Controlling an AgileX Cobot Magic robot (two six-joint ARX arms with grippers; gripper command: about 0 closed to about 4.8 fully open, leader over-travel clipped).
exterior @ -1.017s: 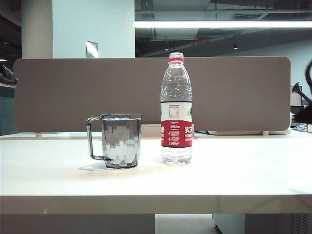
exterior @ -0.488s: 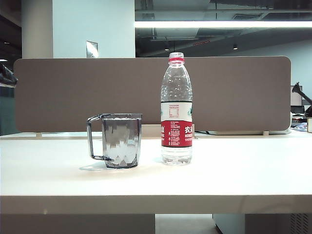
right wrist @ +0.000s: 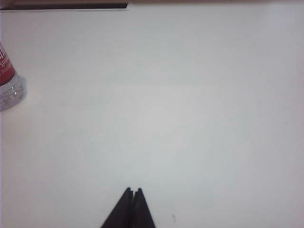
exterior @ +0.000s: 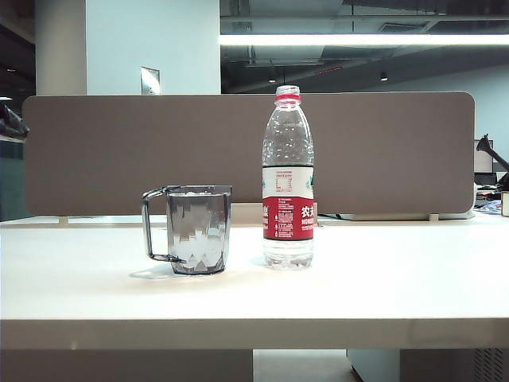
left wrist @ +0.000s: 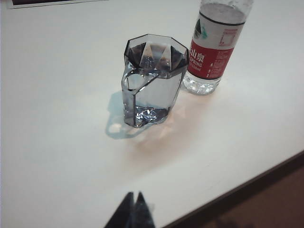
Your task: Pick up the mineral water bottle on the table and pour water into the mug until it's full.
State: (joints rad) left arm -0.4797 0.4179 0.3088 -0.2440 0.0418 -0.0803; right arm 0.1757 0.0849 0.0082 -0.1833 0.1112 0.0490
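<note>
On table [exterior: 398,278], mug [exterior: 199,229], mineral water bottle [exterior: 288,179], hands [left wrist: 133,202] [right wrist: 133,194] closed

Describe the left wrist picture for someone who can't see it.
A smoky grey faceted plastic mug stands on an off-white table, a clear red-labelled water bottle just beyond it. The left gripper, dark fingers pressed shut, hangs nearer the camera, touching neither.

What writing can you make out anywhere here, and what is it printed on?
"农夫": large white Chinese characters on the red band of the bottle, partly turned out of sight.
"SPRING": white letters on the same red label, seen from the left wrist camera.
Fine print on the label's white panel: too small to read.
Sign on the pillar behind: too blurred to read.
Mug, table, left gripper, right gripper: no writing.
</note>
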